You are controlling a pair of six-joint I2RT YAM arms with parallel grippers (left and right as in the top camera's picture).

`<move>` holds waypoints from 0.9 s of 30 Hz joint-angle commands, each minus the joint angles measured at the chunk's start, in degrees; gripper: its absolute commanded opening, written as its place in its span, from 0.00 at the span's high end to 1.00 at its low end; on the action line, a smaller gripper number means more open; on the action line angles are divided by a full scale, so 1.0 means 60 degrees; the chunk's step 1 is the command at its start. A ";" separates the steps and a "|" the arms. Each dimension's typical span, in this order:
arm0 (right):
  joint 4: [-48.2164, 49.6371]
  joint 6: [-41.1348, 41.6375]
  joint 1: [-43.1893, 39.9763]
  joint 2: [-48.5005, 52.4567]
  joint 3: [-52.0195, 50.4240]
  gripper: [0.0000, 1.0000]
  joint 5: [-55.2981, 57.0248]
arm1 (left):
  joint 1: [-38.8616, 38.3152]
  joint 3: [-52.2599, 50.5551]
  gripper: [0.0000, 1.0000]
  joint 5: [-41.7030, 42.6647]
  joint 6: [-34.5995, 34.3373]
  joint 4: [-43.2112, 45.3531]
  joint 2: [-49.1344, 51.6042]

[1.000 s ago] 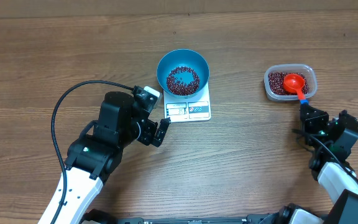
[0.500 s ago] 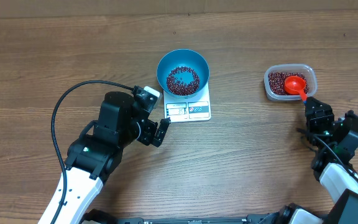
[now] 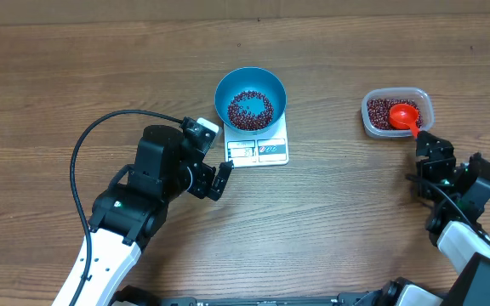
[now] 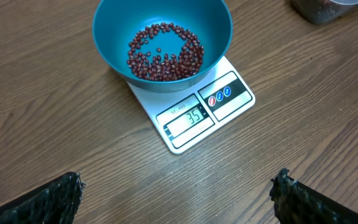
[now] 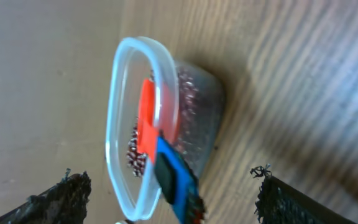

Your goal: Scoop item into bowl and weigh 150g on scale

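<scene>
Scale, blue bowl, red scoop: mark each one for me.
scale [image 4: 191, 116]: left wrist view, on its display window.
blue bowl [image 4: 114, 31]: left wrist view, on the bare inner wall.
red scoop [image 3: 404, 113]: overhead view, on its red cup.

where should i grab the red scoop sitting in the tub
Grip the scoop by its blue handle: it juts over the tub rim toward the right end effector, so come from that side. The red head sits low among beans.
</scene>
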 commanded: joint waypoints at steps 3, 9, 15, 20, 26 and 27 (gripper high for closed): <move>0.0612 0.0313 -0.0022 0.0444 -0.0015 0.13 -0.0291 | 0.0036 -0.0029 0.01 0.0138 0.0182 0.0004 -0.0164; 0.1009 0.0477 -0.0022 0.0503 -0.0015 0.16 -0.0259 | 0.0036 -0.0029 0.00 0.0138 0.0182 0.0004 -0.0164; 0.1494 0.0783 -0.0022 0.0503 -0.0015 0.20 -0.0149 | 0.0036 -0.0029 0.01 0.0142 0.0178 0.0004 -0.0164; 0.1519 0.0783 -0.0022 0.0521 -0.0015 0.20 -0.0011 | 0.0036 -0.0029 0.00 0.0142 0.0178 0.0000 -0.0164; 0.1650 0.0783 -0.0022 0.0736 -0.0015 0.22 0.0164 | 0.0036 -0.0029 0.01 0.0138 0.0178 0.0000 -0.0164; 0.1701 0.0783 -0.0022 0.0780 -0.0015 0.22 0.0157 | 0.0036 -0.0029 0.00 0.0138 0.0182 0.0000 -0.0164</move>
